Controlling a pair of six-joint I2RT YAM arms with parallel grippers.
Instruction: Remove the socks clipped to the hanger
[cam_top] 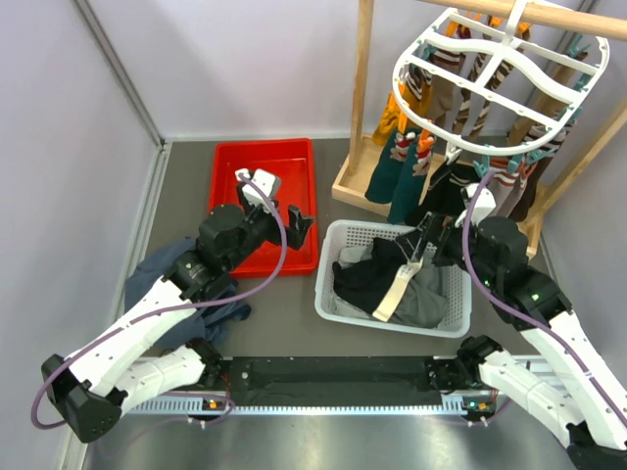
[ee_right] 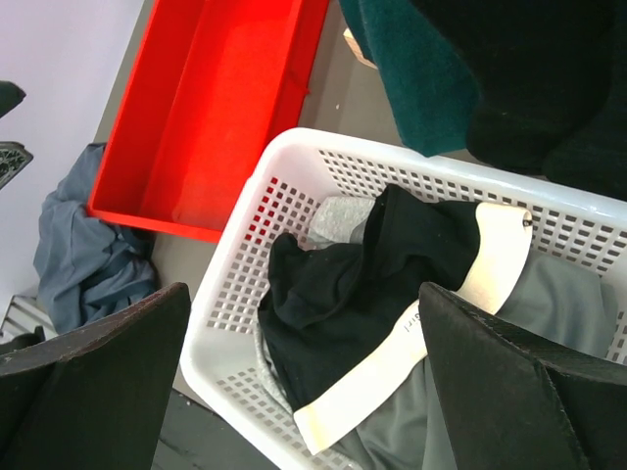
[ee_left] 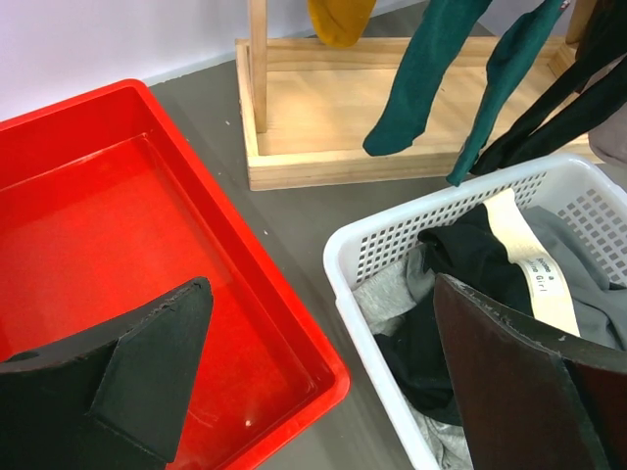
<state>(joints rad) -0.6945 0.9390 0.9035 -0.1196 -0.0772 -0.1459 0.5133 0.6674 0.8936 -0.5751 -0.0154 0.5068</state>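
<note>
While left gripper [ee_left: 321, 289] and right gripper [ee_right: 304, 294] gaped wide, I saw one hanger [cam_top: 500, 73] beyond one white basket [cam_top: 333, 294], socks [cam_top: 407, 171] clipped on, count unclear; basket held black-grey clothes [cam_top: 367, 279]; one red tray [cam_top: 230, 166] to its left.

Robot lab cell: grey table [cam_top: 284, 318] enclosed by plain panel walls [cam_top: 255, 69] at 9, 12 o'clock; arms [cam_top: 147, 328] bolted to rail [cam_top: 333, 377] at 6.

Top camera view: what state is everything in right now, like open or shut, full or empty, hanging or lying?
socks, hanging, clipped to the hanger
hanger, hanging from the wooden rack
red tray, empty
white basket, holding black and grey clothes
blue-grey garment, crumpled on the table
left gripper, open, holding nothing
right gripper, open, holding nothing
</note>
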